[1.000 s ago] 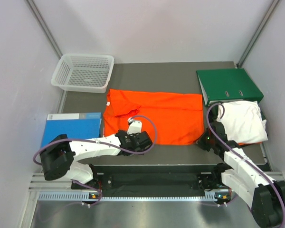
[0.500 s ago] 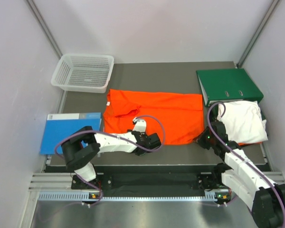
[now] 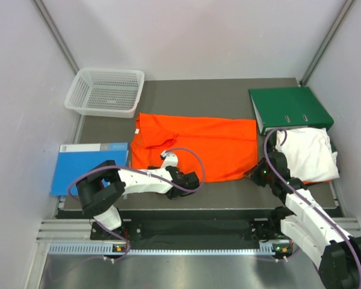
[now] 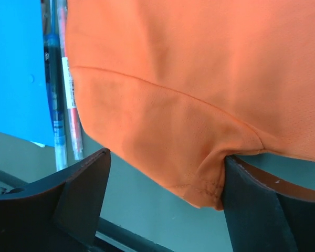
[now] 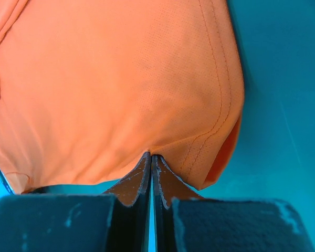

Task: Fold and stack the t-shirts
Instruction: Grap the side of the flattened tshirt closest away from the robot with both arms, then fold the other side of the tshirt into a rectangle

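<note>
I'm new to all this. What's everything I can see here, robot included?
orange t-shirt: one, orange, spread mid-table
white t-shirt: one, white, crumpled at right, over orange cloth
binder: one, green, far right
book: one, blue, left
basket: one, white, far left
table: one, grey, under everything
left arm: one, white and black, jaws open astride orange t-shirt's near hem
right arm: one, white and black, jaws shut on its near right corner
</note>
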